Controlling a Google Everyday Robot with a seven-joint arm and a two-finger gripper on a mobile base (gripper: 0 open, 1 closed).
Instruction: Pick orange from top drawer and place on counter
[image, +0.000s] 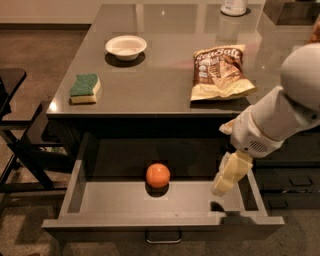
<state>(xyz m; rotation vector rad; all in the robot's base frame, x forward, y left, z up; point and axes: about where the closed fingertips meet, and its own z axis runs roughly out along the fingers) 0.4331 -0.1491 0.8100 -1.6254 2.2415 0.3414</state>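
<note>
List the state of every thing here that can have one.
top drawer: pulled open.
orange: lying in the drawer, ungripped.
gripper: at the drawer's right end, apart from the orange.
white bowl: upright on the counter.
chip bag: lying flat on the counter.
sponge: flat, green side up.

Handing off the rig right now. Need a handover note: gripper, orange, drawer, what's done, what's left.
Gripper: pointing down into the right end of the top drawer, nothing in it, well apart from the orange.
Orange: on the drawer floor near the middle, left of the gripper, not yet grasped.
Top drawer: pulled open.
Counter: holds a white bowl, sponge and chip bag; no orange on it.
Done: drawer open.
Left: reach the orange, grasp, lift, place on counter.
</note>
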